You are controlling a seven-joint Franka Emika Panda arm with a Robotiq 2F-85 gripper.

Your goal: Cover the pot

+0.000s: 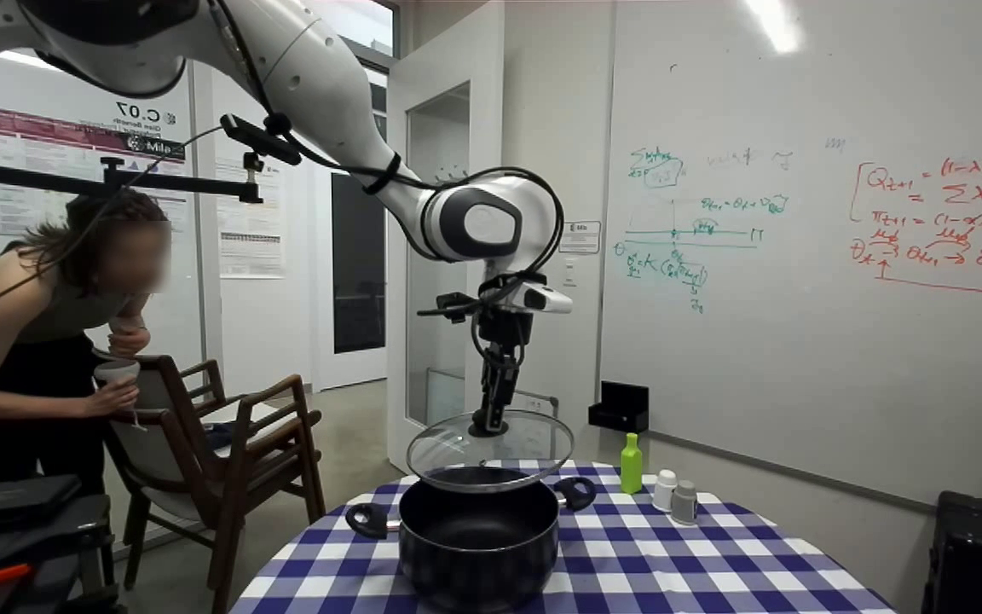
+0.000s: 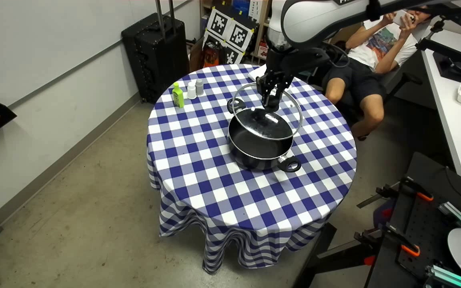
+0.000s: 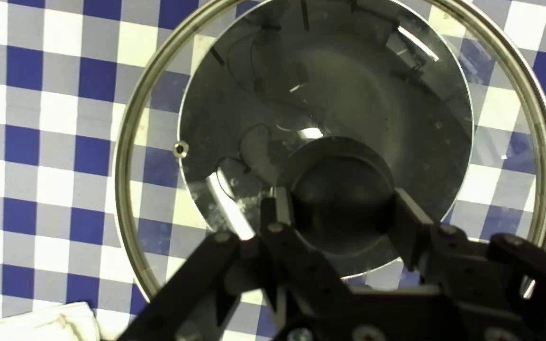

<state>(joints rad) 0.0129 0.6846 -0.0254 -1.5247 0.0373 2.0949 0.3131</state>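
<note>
The large black pot (image 1: 478, 563) stands upright on the checked table; its open mouth shows in both exterior views (image 2: 250, 146). A clear glass lid (image 1: 440, 452) with a metal rim and black knob hangs in the air over the pot, apart from it in an exterior view (image 2: 254, 130), looking slightly tilted and offset from the pot's mouth. My gripper (image 1: 489, 422) points down, its fingers on both sides of the knob (image 3: 341, 208), shut on it. In the wrist view the pot's mouth shows through the lid's glass (image 3: 339, 94); the knob hides part of it.
A green bottle (image 1: 631, 465) and white (image 1: 664, 490) and grey (image 1: 684, 503) shakers stand on the table, also seen in an exterior view (image 2: 178, 96). Pot handles (image 2: 289, 164) stick out sideways. A white item (image 3: 45, 324) lies near the table's edge. People are nearby.
</note>
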